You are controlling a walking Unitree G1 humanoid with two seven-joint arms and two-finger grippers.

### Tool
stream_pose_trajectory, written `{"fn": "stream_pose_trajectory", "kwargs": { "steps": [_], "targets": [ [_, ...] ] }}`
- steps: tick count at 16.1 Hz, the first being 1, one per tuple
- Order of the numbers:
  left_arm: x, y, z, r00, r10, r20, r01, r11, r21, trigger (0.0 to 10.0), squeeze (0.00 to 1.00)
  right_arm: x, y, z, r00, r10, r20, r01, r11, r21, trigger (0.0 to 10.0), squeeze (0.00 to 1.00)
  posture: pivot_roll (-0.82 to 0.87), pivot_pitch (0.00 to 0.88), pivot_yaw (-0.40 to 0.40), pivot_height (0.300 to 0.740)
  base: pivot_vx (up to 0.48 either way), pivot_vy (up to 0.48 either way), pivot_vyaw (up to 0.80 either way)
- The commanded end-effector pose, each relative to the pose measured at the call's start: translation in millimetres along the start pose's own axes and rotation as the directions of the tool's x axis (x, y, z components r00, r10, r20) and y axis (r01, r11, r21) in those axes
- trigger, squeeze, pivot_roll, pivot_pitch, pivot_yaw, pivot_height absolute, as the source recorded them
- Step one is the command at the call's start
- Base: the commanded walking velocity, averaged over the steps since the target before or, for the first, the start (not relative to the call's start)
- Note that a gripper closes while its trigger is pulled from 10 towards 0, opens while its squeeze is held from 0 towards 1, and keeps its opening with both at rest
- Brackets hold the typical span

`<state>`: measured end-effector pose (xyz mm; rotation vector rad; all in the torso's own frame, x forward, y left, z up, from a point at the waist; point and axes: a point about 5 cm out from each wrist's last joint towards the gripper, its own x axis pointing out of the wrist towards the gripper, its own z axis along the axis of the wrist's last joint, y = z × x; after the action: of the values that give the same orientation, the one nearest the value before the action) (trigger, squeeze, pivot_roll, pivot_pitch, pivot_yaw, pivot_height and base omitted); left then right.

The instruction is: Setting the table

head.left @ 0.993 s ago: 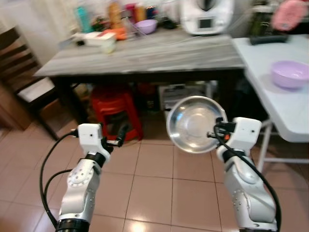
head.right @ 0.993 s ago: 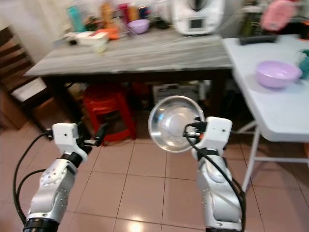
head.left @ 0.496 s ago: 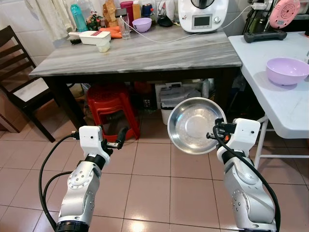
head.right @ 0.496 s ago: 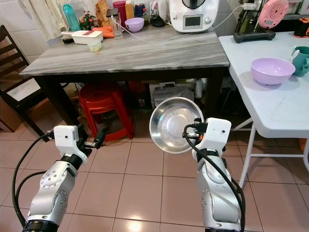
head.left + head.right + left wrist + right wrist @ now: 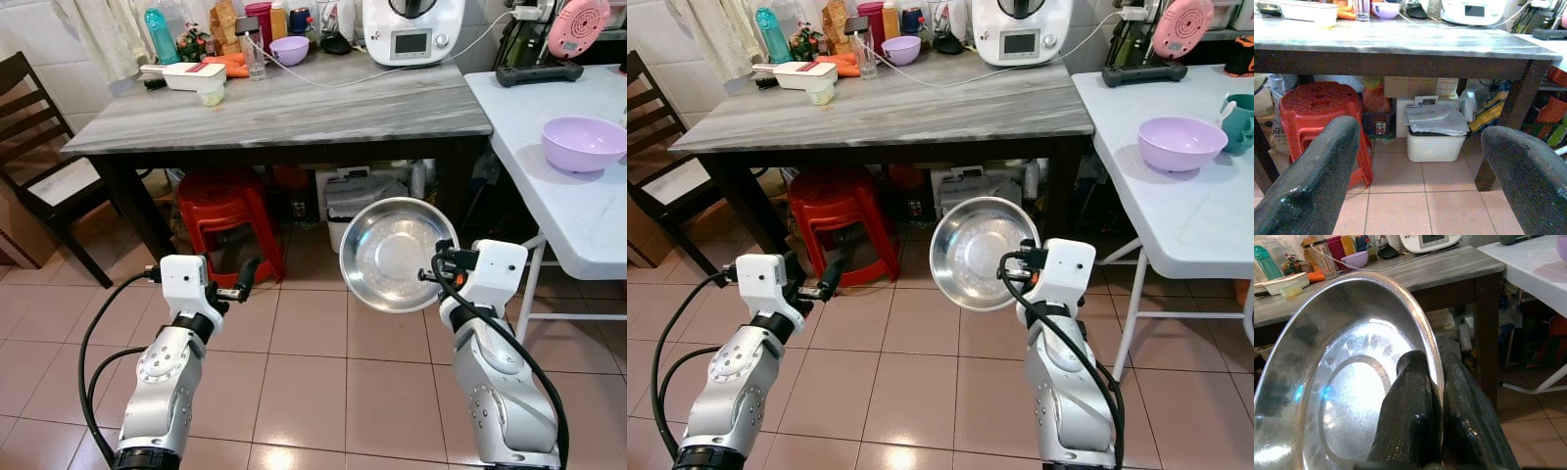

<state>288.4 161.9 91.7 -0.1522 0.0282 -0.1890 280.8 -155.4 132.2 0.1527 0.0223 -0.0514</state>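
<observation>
A shiny steel bowl [image 5: 394, 254] hangs tilted on its edge over the tiled floor, its hollow facing me. My right gripper [image 5: 438, 266] is shut on the bowl's rim [image 5: 1425, 340], one finger [image 5: 1410, 406] inside and one outside. My left gripper [image 5: 247, 275] is held out low at the left, open and empty, its two fingers [image 5: 1312, 181] far apart. Ahead stands a grey wooden table [image 5: 294, 103]. A white table [image 5: 1205, 211] at the right carries a lilac bowl [image 5: 1181, 142].
A red stool [image 5: 227, 211] and a white bin [image 5: 1434, 132] sit under the grey table. A white kitchen machine [image 5: 411, 29], bottles, a small purple bowl [image 5: 289, 49] and a white dish [image 5: 184, 74] crowd its back edge. A dark chair [image 5: 39, 166] stands at the left.
The view has steadied from a blurred framing a second ago. Both arms and the steel bowl hold the same pose.
</observation>
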Motion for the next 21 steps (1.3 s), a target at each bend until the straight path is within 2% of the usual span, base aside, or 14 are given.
{"fn": "stream_pose_trajectory", "kwargs": {
  "steps": [1, 21],
  "targets": [
    [-2.2, 4.3, 2.5, 1.0, 0.015, 0.007, -0.015, 1.0, 0.016, 10.0, 0.0, 0.4, 7.1, 1.2, 1.0, 0.03, 0.001, -0.03, 1.0, 0.002, 10.0, 0.0, -0.06, 0.0, 0.108, 0.74, 0.0, 0.0, 0.0],
    [-2.2, 4.3, 2.5, 1.0, 0.015, 0.007, -0.015, 1.0, 0.016, 10.0, 0.0, 0.4, 7.1, 1.2, 1.0, 0.03, 0.001, -0.03, 1.0, 0.002, 10.0, 0.0, -0.06, 0.0, 0.108, 0.74, 0.0, 0.0, 0.0]
  ]
}}
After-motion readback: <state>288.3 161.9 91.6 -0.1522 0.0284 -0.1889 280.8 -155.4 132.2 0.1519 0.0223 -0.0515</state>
